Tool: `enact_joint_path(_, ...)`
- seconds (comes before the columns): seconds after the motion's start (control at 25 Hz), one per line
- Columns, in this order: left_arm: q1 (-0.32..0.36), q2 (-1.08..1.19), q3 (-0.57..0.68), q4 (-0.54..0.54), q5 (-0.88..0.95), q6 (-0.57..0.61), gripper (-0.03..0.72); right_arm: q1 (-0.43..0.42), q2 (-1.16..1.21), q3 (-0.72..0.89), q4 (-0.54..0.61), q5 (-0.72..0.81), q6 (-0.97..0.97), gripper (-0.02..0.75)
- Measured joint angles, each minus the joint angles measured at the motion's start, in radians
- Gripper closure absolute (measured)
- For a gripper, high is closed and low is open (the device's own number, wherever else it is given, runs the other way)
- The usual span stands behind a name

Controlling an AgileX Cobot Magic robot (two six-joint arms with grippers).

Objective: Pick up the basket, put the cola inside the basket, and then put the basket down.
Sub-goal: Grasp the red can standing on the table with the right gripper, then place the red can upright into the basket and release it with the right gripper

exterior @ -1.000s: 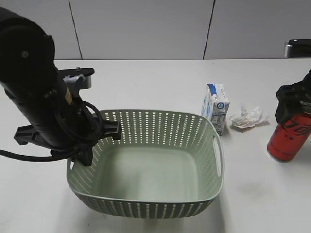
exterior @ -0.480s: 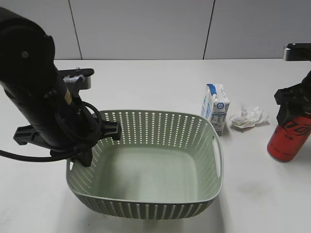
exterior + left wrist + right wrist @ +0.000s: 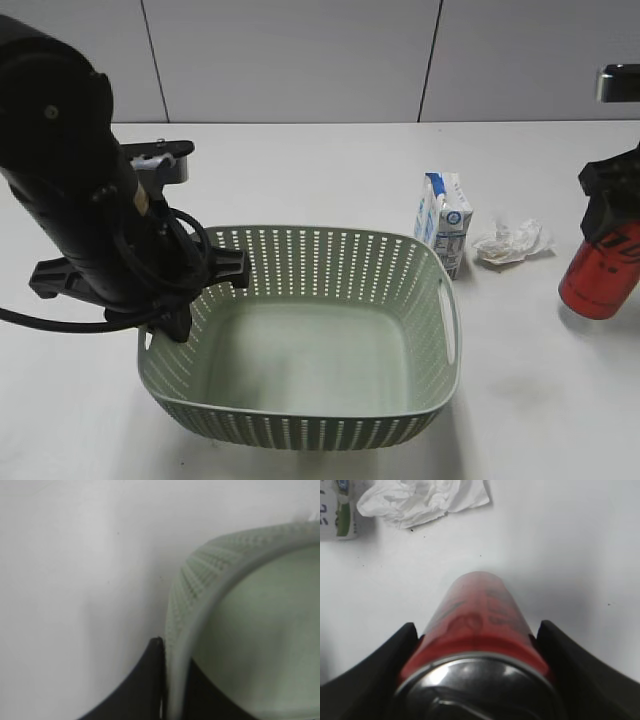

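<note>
The pale green slotted basket (image 3: 330,262) is at the middle of the table. My left gripper (image 3: 176,318) is shut on its left rim. In the left wrist view the black fingers (image 3: 175,680) pinch the rim of the basket (image 3: 200,600) from both sides. I cannot tell whether the basket is off the table. The red cola can (image 3: 602,272) is at the far right, upright, apart from the basket. My right gripper (image 3: 610,212) is shut on its top part. The right wrist view shows the cola (image 3: 477,610) between both fingers (image 3: 477,627), a little above the table.
A blue-and-white milk carton (image 3: 445,225) stands just behind the basket's right corner. Crumpled white tissue (image 3: 512,242) lies between the carton and the cola. Both also show in the right wrist view, the tissue (image 3: 422,500) and the carton (image 3: 335,507). A wall runs behind the table.
My right gripper has risen and shifted slightly right with the cola can in it. The left arm and the basket have not moved.
</note>
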Motion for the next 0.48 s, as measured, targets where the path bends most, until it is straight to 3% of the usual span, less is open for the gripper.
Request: enact_joint_path(0.48, 0.0, 0.0, 0.0, 0.064, -0.102, 0.001, 0.688, 0.023, -0.121, -0.208, 0.035, 0.297, -0.068, 0.202)
